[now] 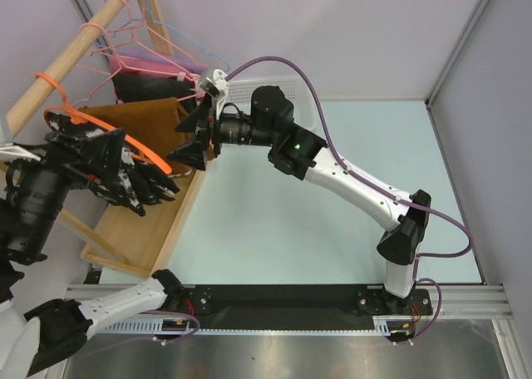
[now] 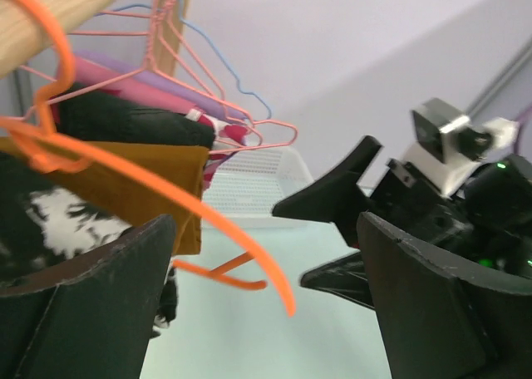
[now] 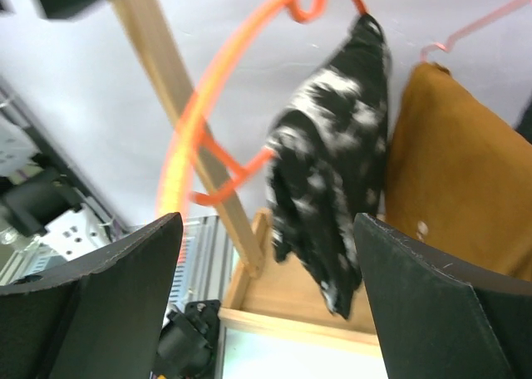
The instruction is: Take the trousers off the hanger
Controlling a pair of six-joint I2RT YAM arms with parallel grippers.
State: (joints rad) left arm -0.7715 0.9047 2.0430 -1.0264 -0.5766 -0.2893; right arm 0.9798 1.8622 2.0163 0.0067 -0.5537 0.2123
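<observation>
Hanging under the wooden rail (image 1: 71, 51): black-and-white trousers (image 3: 332, 188), draped over the orange hanger (image 3: 208, 121), folded and drooping in a loose bunch.
Next along the rail: rust-brown trousers (image 3: 453, 171), just beside the printed pair on the side toward the rail's far end; small button (image 3: 422, 228) low on the cloth.
Hanger hook: looped over the rail toward its near end, with the curved wire arm sweeping out from under the rail.
Left arm: left pincer (image 2: 266, 312) released, jaws spread wide, grasping nothing; below the rail at the orange hanger, with the hanger's wire crossing the gap in the left wrist view; touching a finger or not, cannot tell.
Right arm: right pincer (image 1: 195, 138) released too, jaws well apart and empty; out to the side of the rail, facing both pairs, near them but apart.
Further up the rail: pink garment (image 1: 158, 63) and black garment (image 1: 154, 88), also hung.
Directly below the rail: wooden base (image 1: 154, 229) of the rack.
Out from the rail: pale green bench (image 1: 332, 213).
</observation>
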